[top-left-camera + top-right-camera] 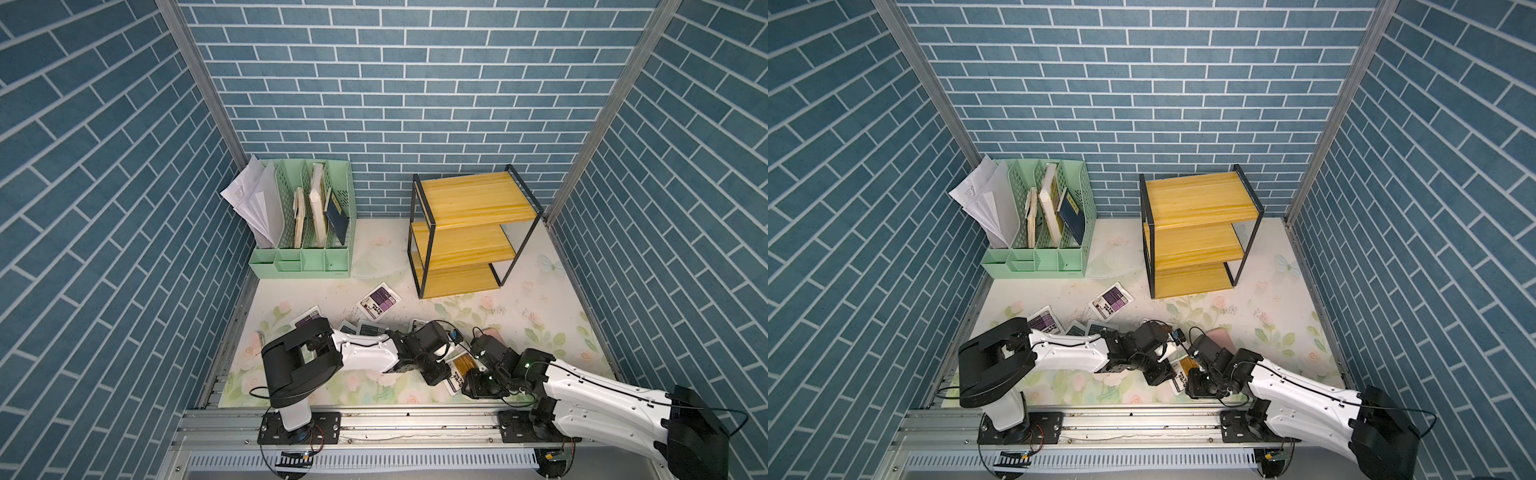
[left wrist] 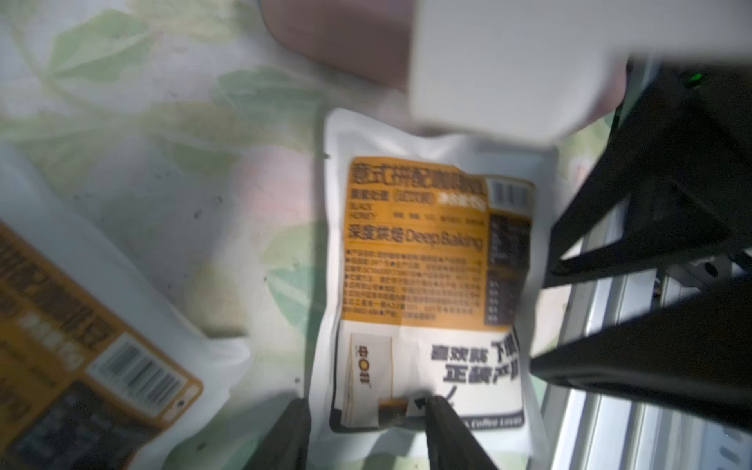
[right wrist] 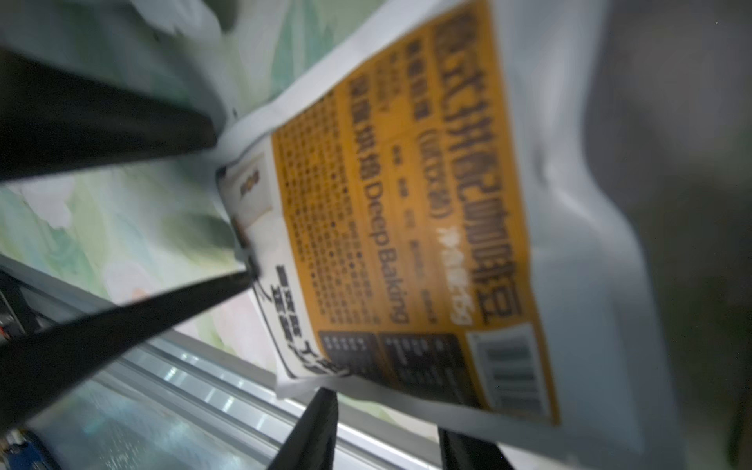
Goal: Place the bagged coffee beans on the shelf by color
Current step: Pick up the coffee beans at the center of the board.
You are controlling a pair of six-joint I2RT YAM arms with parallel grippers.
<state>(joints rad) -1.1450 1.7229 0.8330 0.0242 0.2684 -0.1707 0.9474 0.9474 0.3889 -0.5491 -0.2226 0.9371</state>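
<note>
Pouches lay loose on the mat (image 1: 548, 316) in both top views, all on the rail (image 1: 374, 419) side of the shelf (image 1: 473, 199), whose three yellow boards bore nothing. One orange-brown pouch (image 1: 462, 368) sat nearest the rail and well apart from the shelf. The left gripper (image 1: 440, 374) and the right gripper (image 1: 473, 382) flanked it closely. Its long axis pointed roughly at the shelf, orange label end nearer, white end farther.

From the left wrist, the left gripper's jaws stood apart, clamped on nothing. One fingertip (image 2: 437, 411) hung over the pouch's white end and the other just beside its long edge, so the corner farthest from the shelf lay between them. The pouch ran lengthwise straight away from this gripper. A second orange-brown pouch (image 2: 81, 325) lay near, apart from the first.

From the right wrist, the right gripper's jaws were likewise apart, with the barcode-side long edge between them. Blur hid whether a pad touched the film. This gripper faced the pouch broadside.

The pick seemed to turn on that: the left met the pouch end-on, the right across its short axis, both equally near. The right arm's base stood on the shelf's side, so it looked better placed for the carry.
</note>
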